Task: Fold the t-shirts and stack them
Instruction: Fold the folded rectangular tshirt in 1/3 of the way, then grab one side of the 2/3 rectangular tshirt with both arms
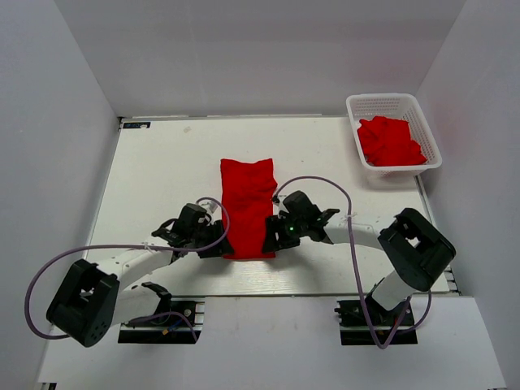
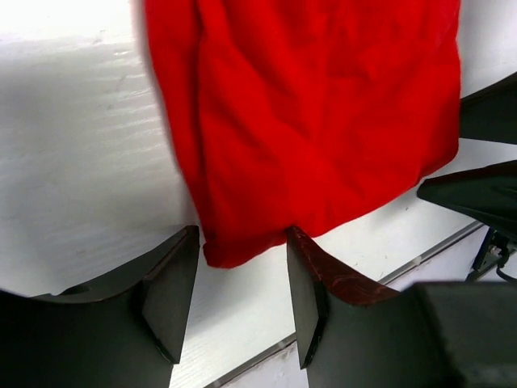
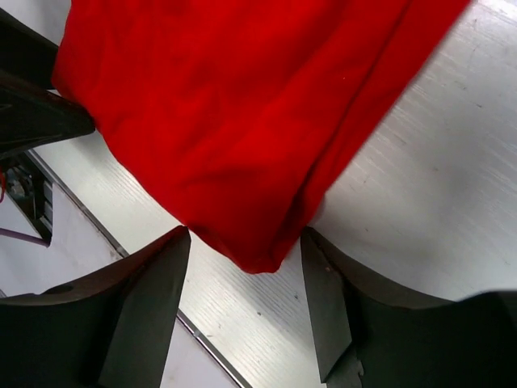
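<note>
From above, the table [image 1: 162, 162] carries one red t-shirt [image 1: 246, 207] folded into a long upright strip, which serves as the landmark. There are two arms, each with one pincer. The left pincer [image 1: 219, 249] sits at the strip's near left corner and the right pincer [image 1: 270, 240] at its near right corner. One white lattice basket [image 1: 382, 97] stands well off to the far right of the strip. It holds a heap of red cloth [image 1: 390, 140]. How many shirts make up that heap cannot be counted, as the folds run together. From this height neither pincer's opening can be read, since dark wrist housings cover the fingertips.

In the left wrist view, the t-shirt [image 2: 315, 121] fills the upper frame and is cut off at the top. Its near left corner hangs down between the two fingers of the left pincer [image 2: 240, 268], which is spread wide, with a gap on the left side. Whether the right finger touches the cloth is hard to tell. Two dark fingers of the right pincer [image 2: 477, 190] poke in beyond the strip's other corner.

In the right wrist view, the t-shirt [image 3: 242, 121] runs out of frame at the top. Its near right corner points down between the two fingers of the right pincer [image 3: 242, 279], which is likewise spread and not closed on the cloth. Part of the left pincer [image 3: 40, 117] shows at the left edge, cut off.
</note>
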You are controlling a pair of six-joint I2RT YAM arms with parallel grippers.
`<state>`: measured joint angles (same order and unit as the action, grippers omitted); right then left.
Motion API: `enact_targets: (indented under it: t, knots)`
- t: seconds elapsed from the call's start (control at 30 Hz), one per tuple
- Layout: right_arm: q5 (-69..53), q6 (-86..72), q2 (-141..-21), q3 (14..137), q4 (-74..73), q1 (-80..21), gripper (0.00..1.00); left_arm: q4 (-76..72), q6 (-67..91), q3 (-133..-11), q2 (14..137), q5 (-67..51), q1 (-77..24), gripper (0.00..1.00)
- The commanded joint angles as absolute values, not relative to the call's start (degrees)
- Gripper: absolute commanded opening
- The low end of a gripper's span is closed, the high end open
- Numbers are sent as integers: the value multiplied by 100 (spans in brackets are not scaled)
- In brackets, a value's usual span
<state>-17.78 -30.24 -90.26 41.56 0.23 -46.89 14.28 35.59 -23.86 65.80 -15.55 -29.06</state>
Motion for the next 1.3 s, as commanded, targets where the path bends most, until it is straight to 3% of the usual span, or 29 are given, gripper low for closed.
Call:
enact_targets:
  t: [0.0,0.2,0.4,0.43,0.53,0.57,0.63,0.83,1.03,1.27]
  knots:
    - [-1477,-3032,-9237,4175,-316,-4781,64,1222,3498,-2443,6749,-1547,-2900,58]
    - [-1415,-3208,-9220,3946,-343,-4878,55,976,3498,-2320,7039,-1547,-2900,46]
    - [-1371,-3164,-9369,4078,-554,-4992,52,862,3498,-2320,7260,-1547,-2900,22]
    - [-1380,-3173,-9378,4087,-562,-5001,48,861,3498,-2259,7260,-1547,-2900,12]
    - [-1432,-3182,-9501,4122,-562,-5001,29,914,3498,-2259,7313,-1495,-2900,0]
    - [-1433,-3182,-9536,4122,-589,-5001,16,914,3498,-2259,7313,-1494,-2900,0]
    - [-1433,-3155,-9554,4122,-563,-5019,0,914,3446,-2259,7252,-1494,-2900,0]
    - [-1266,-3252,-9028,3956,-720,-5071,0,1204,3384,-2312,6830,-1590,-3015,0]
    - [-1196,-3436,-8008,3796,-1010,-5238,0,2406,3199,-2662,5723,-1652,-3067,0]
    - [-451,-3279,-7137,4806,-1994,-5397,0,3560,2770,-4252,5466,-1083,-3067,0]
